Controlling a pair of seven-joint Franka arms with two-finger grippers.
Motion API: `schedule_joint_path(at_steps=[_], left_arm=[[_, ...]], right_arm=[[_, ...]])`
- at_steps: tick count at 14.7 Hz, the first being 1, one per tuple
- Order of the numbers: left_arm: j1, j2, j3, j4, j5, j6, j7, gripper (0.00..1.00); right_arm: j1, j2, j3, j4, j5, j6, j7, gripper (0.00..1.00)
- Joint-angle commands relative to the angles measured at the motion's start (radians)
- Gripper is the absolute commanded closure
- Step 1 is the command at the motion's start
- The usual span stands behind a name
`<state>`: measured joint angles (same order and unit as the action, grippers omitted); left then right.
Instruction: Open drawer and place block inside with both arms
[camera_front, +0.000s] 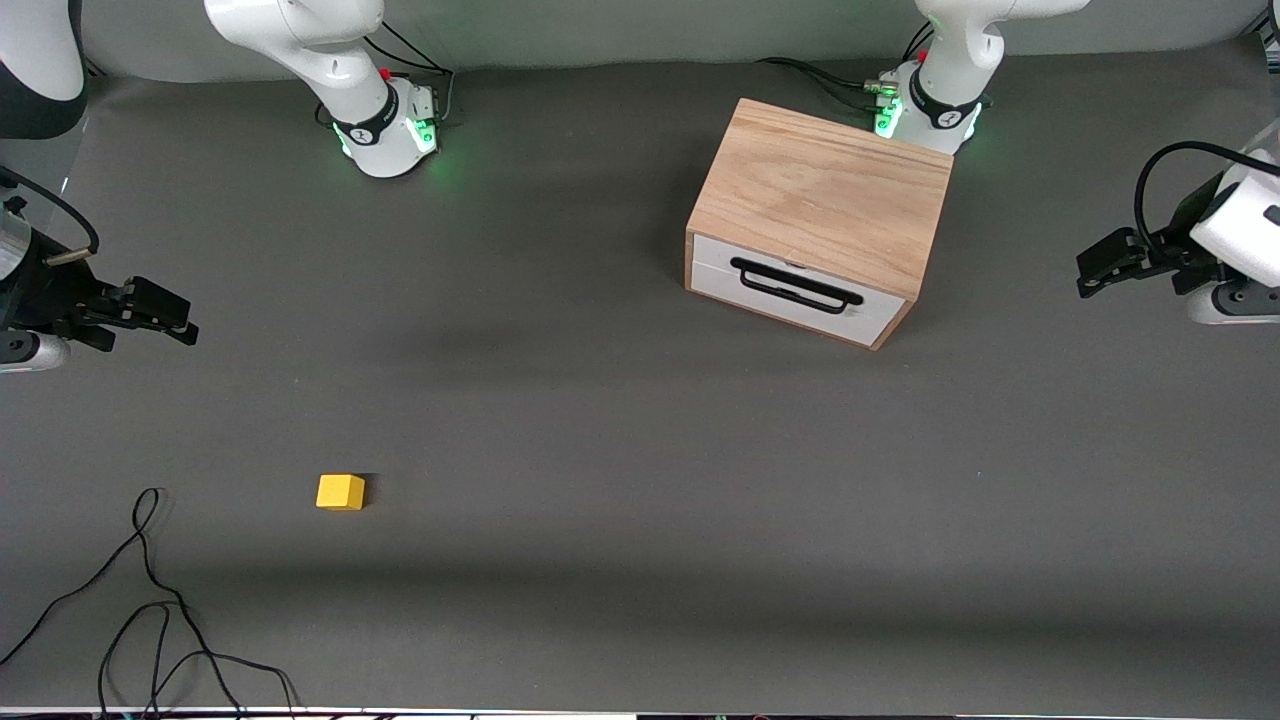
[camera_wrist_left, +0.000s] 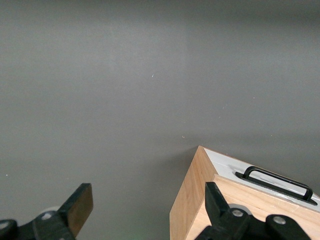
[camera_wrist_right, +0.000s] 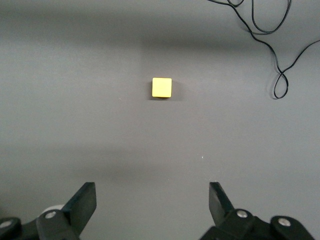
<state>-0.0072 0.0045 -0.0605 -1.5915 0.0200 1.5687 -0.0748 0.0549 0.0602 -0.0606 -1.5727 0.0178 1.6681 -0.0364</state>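
Drawer (camera_front: 797, 288) is shut flush in the light oak box (camera_front: 825, 195), so its interior is hidden and any contents cannot be seen; the white front carries a black bar handle (camera_front: 795, 285). Box stands on the grey bench (camera_front: 640, 420) toward the left arm's end, just in front of the left arm's base, and blocks part of that base. Block (camera_front: 340, 491), a small yellow cube, lies on the bare bench toward the right arm's end, nearer the front camera than the box and well apart from it. Left gripper (camera_front: 1098, 270) hangs in the air at the left arm's end of the bench, its arm cut off by the frame edge; the left wrist view shows its fingers (camera_wrist_left: 80, 207) spread wide and holding nothing, with a corner of the box below them. Right gripper (camera_front: 180, 322) hangs over the right arm's end of the bench, its arm likewise cut off; its fingers (camera_wrist_right: 85, 202) stand fully apart, empty, with the block below. Loose black cable (camera_front: 150, 600) lies at the bench edge nearest the front camera.
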Motion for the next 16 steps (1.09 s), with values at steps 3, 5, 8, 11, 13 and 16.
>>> schedule_joint_path(at_steps=[3, 5, 8, 11, 13, 16], left_arm=[[0.010, -0.011, -0.004, -0.008, -0.009, 0.008, 0.018, 0.00], [0.012, -0.011, -0.004, -0.008, -0.009, 0.008, 0.018, 0.00], [0.015, -0.011, -0.004, -0.008, -0.009, 0.008, 0.018, 0.00], [0.015, -0.011, -0.004, -0.008, -0.009, 0.008, 0.020, 0.00], [0.015, -0.009, -0.004, -0.008, -0.009, 0.008, 0.020, 0.00], [0.015, -0.009, -0.004, -0.008, -0.009, 0.008, 0.020, 0.00]], right_arm=[[0.010, -0.003, -0.007, 0.014, 0.007, -0.019, -0.002, 0.00], [0.008, -0.005, -0.008, 0.016, 0.007, -0.021, -0.011, 0.00], [0.008, 0.003, -0.010, 0.014, 0.010, -0.021, -0.013, 0.00], [0.006, 0.004, -0.016, 0.011, 0.010, -0.021, -0.008, 0.00], [-0.003, 0.007, -0.016, 0.013, 0.008, -0.007, 0.000, 0.00], [-0.004, 0.009, -0.019, 0.049, 0.007, -0.017, 0.006, 0.00]])
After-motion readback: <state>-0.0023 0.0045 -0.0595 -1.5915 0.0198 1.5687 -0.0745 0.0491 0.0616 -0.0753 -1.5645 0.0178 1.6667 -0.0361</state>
